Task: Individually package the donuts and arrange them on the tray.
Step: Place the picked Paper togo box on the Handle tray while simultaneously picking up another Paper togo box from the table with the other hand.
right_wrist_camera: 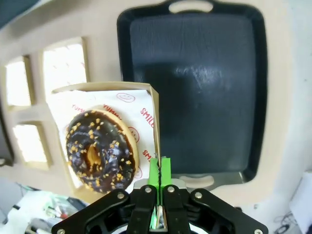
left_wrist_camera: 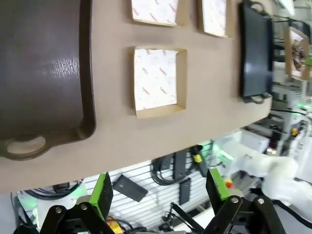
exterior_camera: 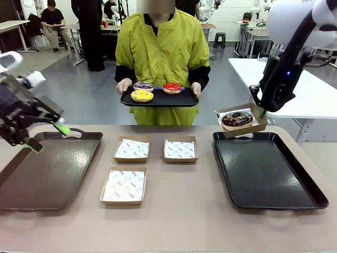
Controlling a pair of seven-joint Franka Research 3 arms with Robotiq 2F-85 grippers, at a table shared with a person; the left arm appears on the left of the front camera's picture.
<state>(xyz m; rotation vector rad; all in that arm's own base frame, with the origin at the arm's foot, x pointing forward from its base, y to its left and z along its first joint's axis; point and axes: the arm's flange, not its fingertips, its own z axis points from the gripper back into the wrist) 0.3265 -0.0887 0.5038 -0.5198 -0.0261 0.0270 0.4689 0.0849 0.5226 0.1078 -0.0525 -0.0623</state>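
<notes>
Three paper-lined boxes are laid on the table (exterior_camera: 184, 221) between the left tray (exterior_camera: 47, 179) and the right tray (exterior_camera: 263, 174) – the far-left box (exterior_camera: 132, 149), the far-right box (exterior_camera: 180, 149) and the near box (exterior_camera: 124, 185); all three are empty. A fourth box, the held box (exterior_camera: 243, 129), is gripped by the right gripper (exterior_camera: 260, 112): in the right wrist view the green pads are seen pressed together on one side wall of that box, with the thin wall pinched between them. The chocolate donut (exterior_camera: 237, 119), flecked with light crumbs, is seated on the printed paper inside the held box. This box is suspended clear of the table, above the far edge of the right tray, whose surface is bare. The left gripper (exterior_camera: 48, 136) is positioned over the far-left corner of the left tray with its jaws spread wide and nothing between them. A serving tray (exterior_camera: 158, 101) is held by the person (exterior_camera: 160, 52) at the far side of the table – on it are placed the yellow donut (exterior_camera: 142, 95), the red donut (exterior_camera: 172, 88) and the dark sprinkled donut (exterior_camera: 143, 86), close together and unboxed.
</notes>
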